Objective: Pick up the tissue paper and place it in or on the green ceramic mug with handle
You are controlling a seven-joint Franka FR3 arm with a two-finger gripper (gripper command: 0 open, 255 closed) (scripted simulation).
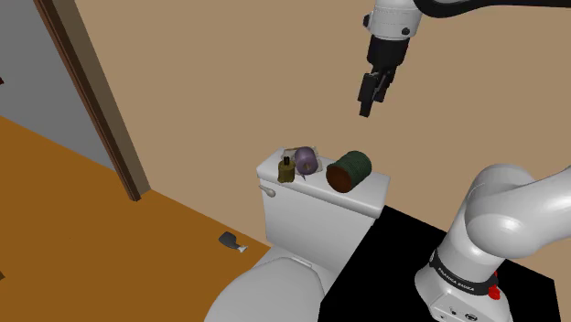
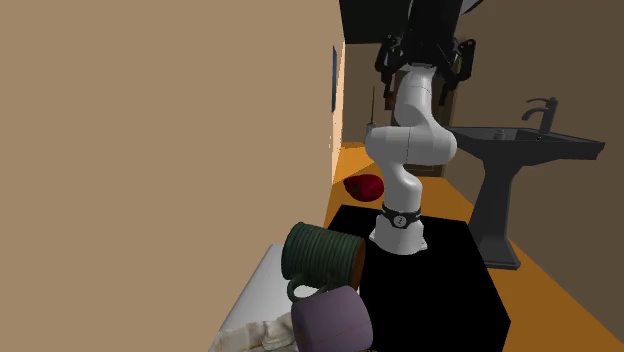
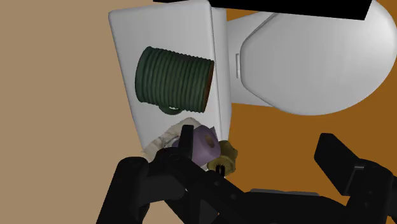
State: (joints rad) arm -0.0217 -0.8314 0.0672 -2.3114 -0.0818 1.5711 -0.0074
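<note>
Hand (image 1: pixel 368 106): open, nothing in it, high above the toilet tank lid (image 1: pixel 317 187).
Tissue paper (image 3: pixel 158 144): crumpled at one lid end, seemingly touching the purple mug (image 3: pixel 203 144).
Green mug (image 3: pixel 174 78): on its side toward the other end.

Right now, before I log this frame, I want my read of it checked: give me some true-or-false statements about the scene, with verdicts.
1. The green mug lies on its side on the toilet tank. True.
2. The gripper is clamped on the tissue paper. False: it hangs open above the tank, holding nothing.
3. The tissue paper sits inside the green mug. False: it lies on the tank top beside the purple cup.
4. A dark pedestal sink stands across the room from the tank. True.
</note>
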